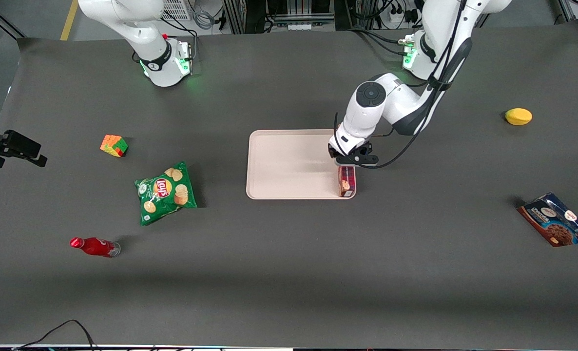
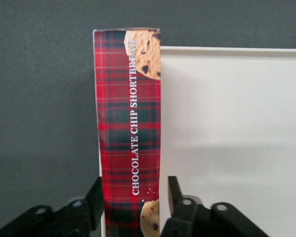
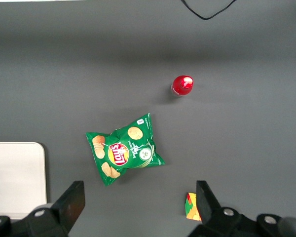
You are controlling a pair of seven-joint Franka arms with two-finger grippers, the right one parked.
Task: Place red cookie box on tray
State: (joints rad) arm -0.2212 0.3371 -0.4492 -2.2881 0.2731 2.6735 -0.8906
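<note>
We see the dark grey tabletop (image 1: 289, 273) carrying the large flat pale pinkish-beige tray (image 1: 284, 165) with its low raised rim. Above the tray's edge toward the working arm's end hangs the black two-finger tool (image 1: 353, 160), opening around the long narrow dark red plaid cardboard cookie box (image 2: 129, 128); its fingers (image 2: 95, 200) are letting go of both long sides. The box (image 1: 346, 181) lies along that edge of the tray, at the corner nearer the front camera, one long side reaching just past the rim.
</note>
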